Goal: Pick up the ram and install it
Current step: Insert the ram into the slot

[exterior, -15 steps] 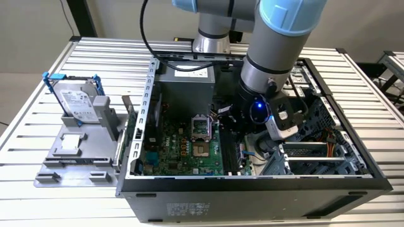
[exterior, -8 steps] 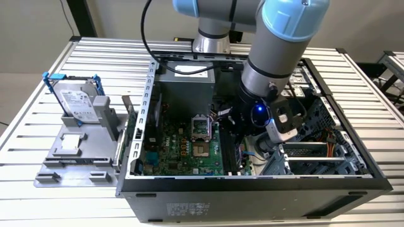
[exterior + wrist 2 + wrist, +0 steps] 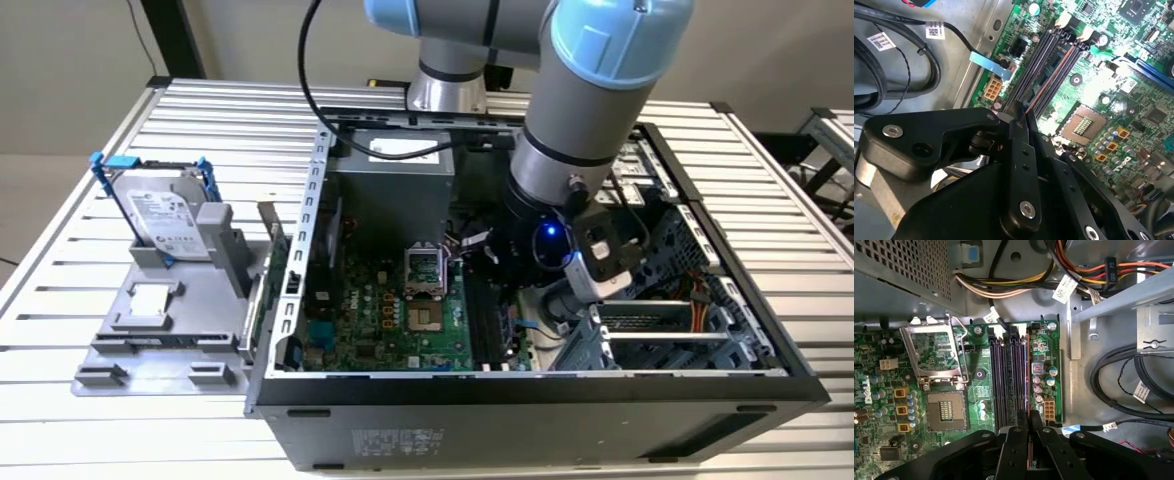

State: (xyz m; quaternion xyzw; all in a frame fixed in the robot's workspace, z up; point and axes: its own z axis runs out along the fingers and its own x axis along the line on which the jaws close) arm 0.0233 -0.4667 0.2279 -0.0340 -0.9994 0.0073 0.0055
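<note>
I see the open computer case [image 3: 534,385] on the slatted table [image 3: 80,400], with the silver hard drive [image 3: 167,225] standing in its grey holder at the exterior view's left. The arm reaches down into the case, among black cables [image 3: 1124,380] and the motherboard [image 3: 939,390]. In both wrist views the black fingers [image 3: 1014,450] are pressed together on the ram [image 3: 1028,450], a thin edge-on board with a coppery rim, held just above the long black slots [image 3: 1009,375]. The empty processor socket [image 3: 946,410] sits near the slots. The exterior view shows the wrist [image 3: 541,250] blocking that spot.
</note>
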